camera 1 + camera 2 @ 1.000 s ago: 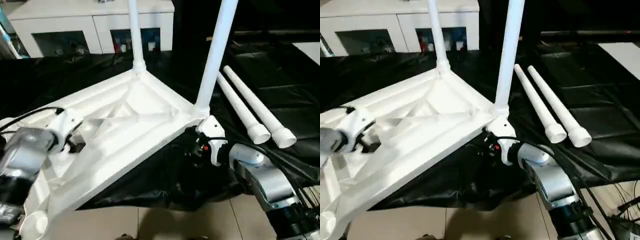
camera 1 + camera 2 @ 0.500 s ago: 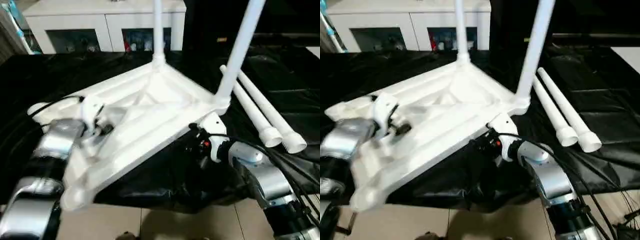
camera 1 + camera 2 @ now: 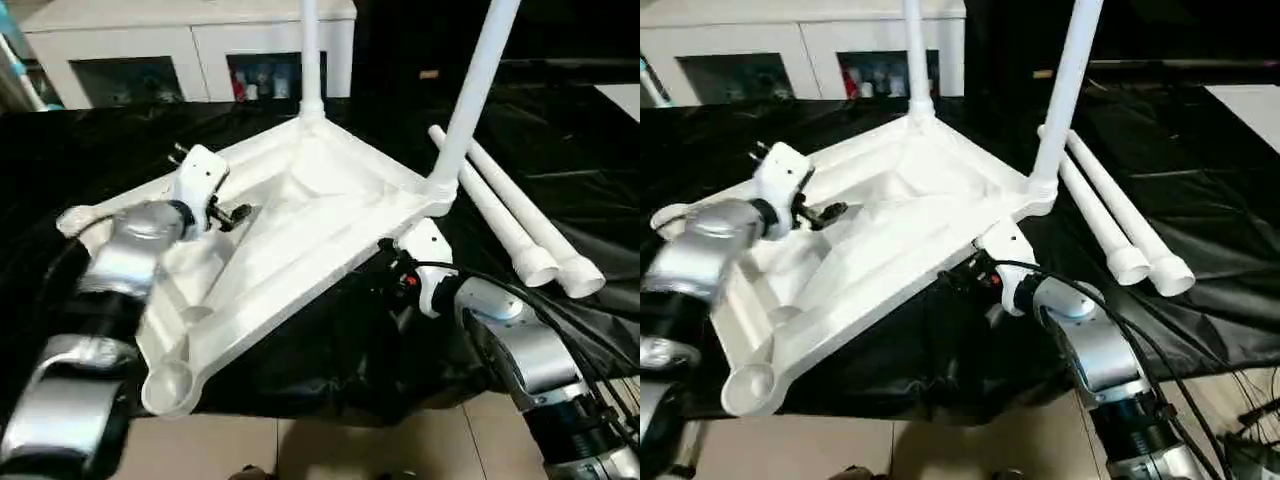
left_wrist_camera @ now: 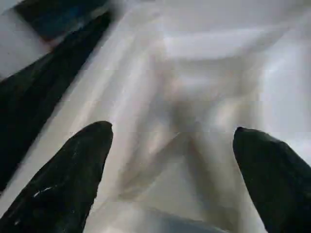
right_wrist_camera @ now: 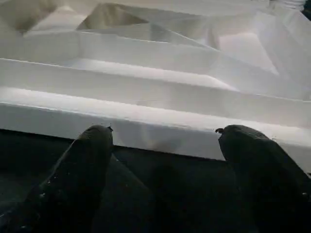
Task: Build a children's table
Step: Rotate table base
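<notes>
No writing reads anywhere. One upturned table top [image 3: 300,235] carries two fitted legs [image 3: 470,95]; two loose legs [image 3: 520,235] lie right. Left gripper [image 4: 170,145] and right gripper [image 5: 163,145] gape wide, empty.

Beyond my end effectors, black-covered desk [image 3: 560,140], white glass-door cabinet [image 3: 190,45] behind it, beige tiled floor [image 3: 330,450] below.

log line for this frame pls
stage: two legs fitted, two loose legs on table | left gripper: open over tabletop underside | right gripper: open at tabletop rim
</notes>
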Controlling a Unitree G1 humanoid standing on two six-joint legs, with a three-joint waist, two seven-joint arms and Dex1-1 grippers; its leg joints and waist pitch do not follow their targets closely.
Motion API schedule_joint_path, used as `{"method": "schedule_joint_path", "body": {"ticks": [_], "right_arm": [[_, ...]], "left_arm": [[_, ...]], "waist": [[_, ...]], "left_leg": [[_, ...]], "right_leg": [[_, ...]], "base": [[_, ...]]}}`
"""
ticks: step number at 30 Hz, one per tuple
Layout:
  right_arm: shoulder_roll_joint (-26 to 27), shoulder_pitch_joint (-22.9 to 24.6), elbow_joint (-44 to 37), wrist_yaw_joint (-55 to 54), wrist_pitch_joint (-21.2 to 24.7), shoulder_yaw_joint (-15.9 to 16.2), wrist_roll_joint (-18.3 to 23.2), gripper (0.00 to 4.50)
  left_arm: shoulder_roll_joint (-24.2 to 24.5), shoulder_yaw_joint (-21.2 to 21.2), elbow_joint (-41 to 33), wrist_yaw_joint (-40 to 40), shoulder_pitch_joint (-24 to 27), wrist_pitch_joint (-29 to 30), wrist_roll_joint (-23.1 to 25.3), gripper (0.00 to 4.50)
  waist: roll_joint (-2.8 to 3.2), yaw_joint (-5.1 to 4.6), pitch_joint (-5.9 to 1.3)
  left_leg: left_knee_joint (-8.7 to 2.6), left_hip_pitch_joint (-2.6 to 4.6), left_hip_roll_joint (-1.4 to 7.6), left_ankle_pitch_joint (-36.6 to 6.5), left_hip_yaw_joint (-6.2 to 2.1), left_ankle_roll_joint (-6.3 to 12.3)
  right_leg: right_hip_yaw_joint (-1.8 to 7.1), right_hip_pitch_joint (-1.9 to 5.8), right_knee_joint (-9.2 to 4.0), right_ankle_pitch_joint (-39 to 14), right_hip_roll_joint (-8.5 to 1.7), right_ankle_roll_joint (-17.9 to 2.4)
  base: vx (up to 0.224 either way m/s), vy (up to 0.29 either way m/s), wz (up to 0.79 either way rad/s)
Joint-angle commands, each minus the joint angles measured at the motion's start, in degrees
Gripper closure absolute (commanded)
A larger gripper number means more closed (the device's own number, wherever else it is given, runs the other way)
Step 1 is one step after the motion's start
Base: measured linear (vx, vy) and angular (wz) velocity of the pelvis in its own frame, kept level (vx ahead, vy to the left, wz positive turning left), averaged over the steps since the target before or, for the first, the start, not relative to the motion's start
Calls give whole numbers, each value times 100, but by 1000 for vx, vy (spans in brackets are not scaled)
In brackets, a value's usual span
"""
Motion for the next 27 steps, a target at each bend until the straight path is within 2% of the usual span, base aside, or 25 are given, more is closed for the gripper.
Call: {"method": "schedule_joint_path", "body": {"ticks": [1, 4, 5, 6, 7, 8, 10, 13, 15, 17, 18, 19, 20, 21, 23, 24, 27], "right_arm": [[-28, -33, 14, -1, -64, -91, 36, 61], [-16, -84, 95, -16, -66, -130, 11, 61], [-16, -84, 95, -16, -66, -130, 11, 61], [7, -107, 128, -54, -28, -146, 6, 61], [58, -147, 205, -188, 17, -161, -43, 61], [94, -173, 257, -281, 48, -170, -78, 61], [164, -218, 372, -478, 73, -200, -145, 61], [423, -529, 1070, -1539, 130, -519, -417, 61], [467, -714, 1452, -1884, 65, -629, -503, 61], [480, -806, 1617, -1970, -1, -651, -530, 61], [508, -917, 1804, -2047, -79, -664, -564, 61], [521, -976, 1908, -2099, -139, -651, -601, 61], [522, -1035, 2012, -2184, -200, -630, -661, 61], [534, -1116, 2161, -2251, -263, -634, -678, 61], [561, -1215, 2357, -2354, -344, -640, -715, 61], [592, -1347, 2628, -2492, -466, -624, -788, 61], [632, -1453, 2853, -2550, -607, -624, -807, 61]], "left_arm": [[263, -124, -628, -761, 151, 163, -309, 5], [894, -331, -1362, -1709, 519, 290, -564, 5], [894, -331, -1362, -1709, 519, 290, -564, 5], [1044, -352, -1470, -1847, 591, 359, -585, 5], [1248, -365, -1489, -1845, 660, 254, -418, 5], [1371, -365, -1484, -1817, 697, 182, -295, 5], [1474, -259, -1383, -1624, 685, 202, -129, 5], [1883, 95, -966, -721, 613, 515, 466, 5], [2271, 133, -979, -553, 757, 762, 642, 5], [2502, 150, -1020, -515, 881, 916, 690, 5], [2738, 168, -1039, -446, 1016, 1115, 778, 5], [2813, 202, -1019, -414, 1079, 1209, 830, 5], [2862, 227, -985, -383, 1135, 1280, 875, 5], [2905, 216, -933, -404, 1208, 1383, 903, 5], [2936, 185, -887, -441, 1287, 1486, 953, 5], [3001, 32, -907, -668, 1500, 1611, 987, 5], [3004, -100, -985, -892, 1727, 1717, 937, 5]], "waist": [[-1, 7, -435], [12, -8, -420], [17, -23, -413], [28, -30, -412], [26, -36, -409], [30, -52, -392], [42, -61, -397], [55, -88, -405], [59, -101, -409], [73, -109, -424], [50, -127, -435], [55, -132, -434], [35, -133, -450], [49, -135, -452], [60, -122, -466], [49, -120, -458], [59, -122, -457]], "left_leg": [[-412, 64, 286, -499, -87, 497], [-445, 78, 286, -716, -99, 356], [-449, 75, 283, -748, -96, 334], [-446, 111, 281, -813, -85, 283], [-447, 110, 275, -824, -79, 269], [-464, 86, 264, -867, -82, 224], [-472, 124, 262, -1035, -85, 80], [-475, 121, 233, -1093, -95, -76], [-485, 136, 231, -1184, -110, -187], [-474, 139, 233, -1123, -113, -192], [-466, 113, 227, -1010, -117, -149], [-470, 109, 228, -980, -109, -127], [-450, 114, 224, -812, -107, -73], [-441, 114, 226, -724, -94, -35], [-424, 136, 221, -661, -83, 17], [-429, 117, 222, -621, -86, 34], [-434, 131, 225, -757, -84, 34]], "right_leg": [[254, 367, -279, -285, -320, -1598], [265, 370, -283, -562, -328, -1516], [268, 367, -285, -600, -325, -1498], [271, 346, -299, -676, -311, -1476], [272, 344, -302, -702, -302, -1470], [270, 348, -308, -791, -290, -1424], [275, 335, -333, -1012, -291, -1350], [267, 337, -325, -1139, -279, -1286], [272, 338, -331, -1309, -284, -1176], [271, 328, -311, -1145, -283, -1201], [270, 348, -275, -939, -285, -1262], [270, 352, -280, -868, -280, -1276], [266, 355, -252, -667, -279, -1342], [267, 343, -249, -529, -285, -1401], [266, 335, -237, -400, -278, -1476], [265, 347, -232, -365, -285, -1508], [268, 341, -243, -480, -290, -1525]], "base": [[0, 0, 0], [0, 0, 0], [0, 0, 0], [0, 0, 0], [0, 0, 0], [0, 0, 0], [0, 0, 0], [0, 0, 0], [0, 0, 0], [0, 0, 0], [0, 0, 0], [0, 0, 0], [0, 0, 0], [0, 0, 0], [0, 0, 0], [0, 0, 0], [0, 0, 0]]}}
